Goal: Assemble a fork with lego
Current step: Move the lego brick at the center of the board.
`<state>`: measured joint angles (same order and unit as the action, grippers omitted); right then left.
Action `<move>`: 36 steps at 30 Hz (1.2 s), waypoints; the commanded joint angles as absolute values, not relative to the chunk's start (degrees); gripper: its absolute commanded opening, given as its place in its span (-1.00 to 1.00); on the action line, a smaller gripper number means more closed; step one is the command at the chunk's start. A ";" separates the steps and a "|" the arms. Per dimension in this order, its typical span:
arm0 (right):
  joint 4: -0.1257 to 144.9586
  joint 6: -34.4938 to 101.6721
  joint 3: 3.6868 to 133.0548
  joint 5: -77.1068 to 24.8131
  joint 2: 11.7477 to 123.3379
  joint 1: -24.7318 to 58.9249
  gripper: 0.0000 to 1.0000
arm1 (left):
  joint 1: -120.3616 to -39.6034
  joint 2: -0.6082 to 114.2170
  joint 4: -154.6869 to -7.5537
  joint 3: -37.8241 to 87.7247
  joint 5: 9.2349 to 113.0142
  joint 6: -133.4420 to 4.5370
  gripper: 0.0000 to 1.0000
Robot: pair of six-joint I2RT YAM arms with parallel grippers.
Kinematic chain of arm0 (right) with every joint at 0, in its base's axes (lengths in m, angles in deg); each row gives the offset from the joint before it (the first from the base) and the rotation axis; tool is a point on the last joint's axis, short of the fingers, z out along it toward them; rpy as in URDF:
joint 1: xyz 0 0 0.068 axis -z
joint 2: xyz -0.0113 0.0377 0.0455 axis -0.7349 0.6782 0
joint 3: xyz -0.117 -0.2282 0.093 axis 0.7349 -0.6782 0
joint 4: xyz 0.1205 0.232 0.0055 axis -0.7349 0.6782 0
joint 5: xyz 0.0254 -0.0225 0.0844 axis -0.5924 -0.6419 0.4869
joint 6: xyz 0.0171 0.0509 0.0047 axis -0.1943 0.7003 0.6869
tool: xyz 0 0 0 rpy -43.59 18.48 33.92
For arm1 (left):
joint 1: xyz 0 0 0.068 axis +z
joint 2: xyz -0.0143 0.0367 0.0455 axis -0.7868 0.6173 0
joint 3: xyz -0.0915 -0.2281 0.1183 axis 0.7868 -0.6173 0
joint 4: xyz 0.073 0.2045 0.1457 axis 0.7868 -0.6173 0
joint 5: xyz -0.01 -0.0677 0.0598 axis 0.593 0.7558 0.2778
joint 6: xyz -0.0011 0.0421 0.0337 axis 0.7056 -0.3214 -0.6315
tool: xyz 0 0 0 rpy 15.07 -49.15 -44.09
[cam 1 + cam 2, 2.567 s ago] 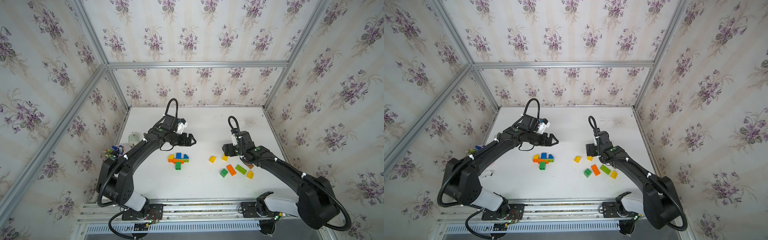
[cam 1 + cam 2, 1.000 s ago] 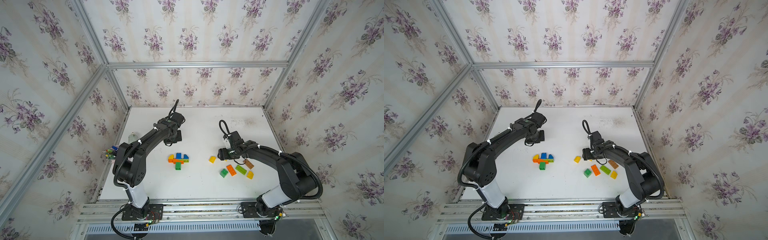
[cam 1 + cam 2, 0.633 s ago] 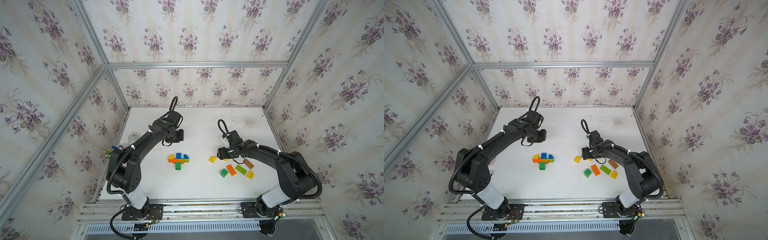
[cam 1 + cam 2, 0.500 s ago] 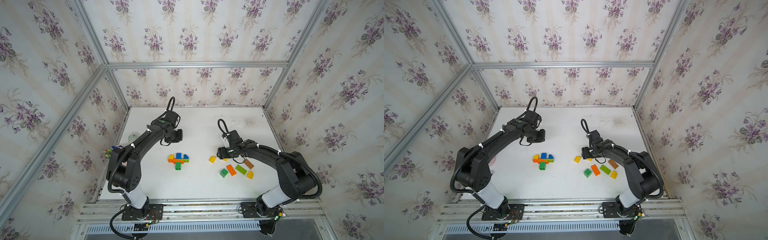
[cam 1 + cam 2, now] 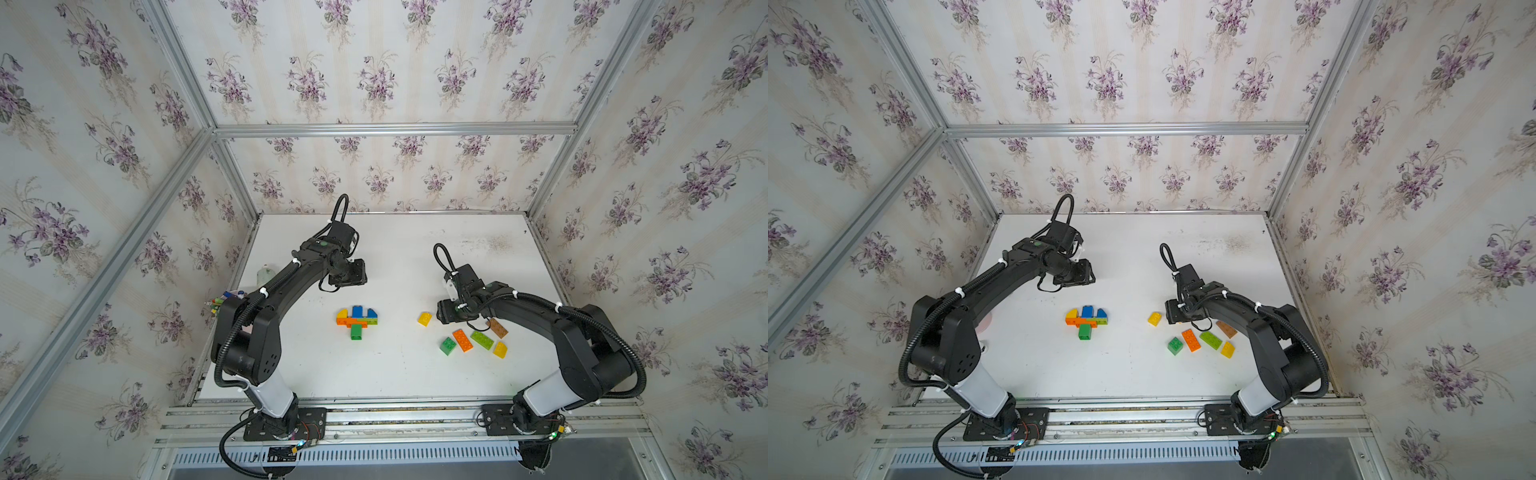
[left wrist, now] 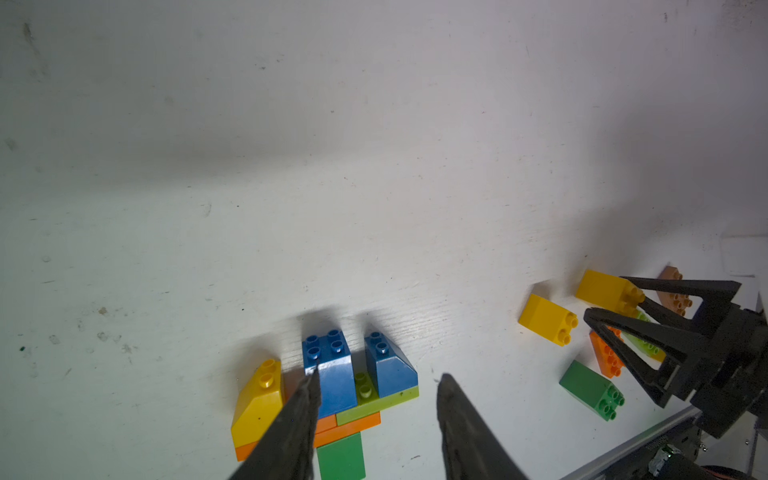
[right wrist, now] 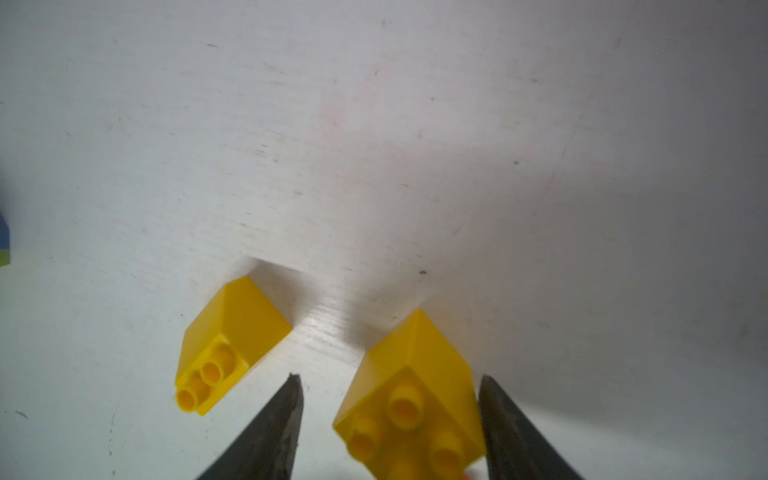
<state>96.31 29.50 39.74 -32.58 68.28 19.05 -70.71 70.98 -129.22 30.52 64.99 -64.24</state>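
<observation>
Right wrist view: right pincer (image 7: 388, 419) parted around yellow brick (image 7: 409, 399) — sloped yellow brick (image 7: 226, 347) just beside.

White tabletop (image 5: 395, 374); walls (image 5: 374, 62) papered with purple flowers; black arms; bricks (image 5: 356, 319) yellow, blue, lime, orange, green; one brown brick (image 5: 497, 328).

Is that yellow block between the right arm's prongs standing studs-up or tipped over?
Standing studs-up. In the right wrist view the yellow block stands upright on the table, studs facing up toward the camera.
</observation>
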 commanded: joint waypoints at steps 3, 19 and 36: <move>96.13 31.27 39.63 -33.18 67.94 17.97 0.12 | -70.40 70.29 -129.86 29.54 63.44 -65.04 -0.04; 96.77 35.57 49.03 -37.47 74.48 14.49 -0.65 | -65.59 66.54 -126.86 23.72 61.40 -62.38 -0.41; 102.50 32.04 61.25 -40.61 85.43 9.15 0.01 | -64.63 66.36 -124.21 22.25 66.41 -62.96 -0.10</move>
<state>101.05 33.22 60.37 -40.45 85.59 9.37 -64.64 66.45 -125.25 22.17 64.47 -62.60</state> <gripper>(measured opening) 0.479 0.433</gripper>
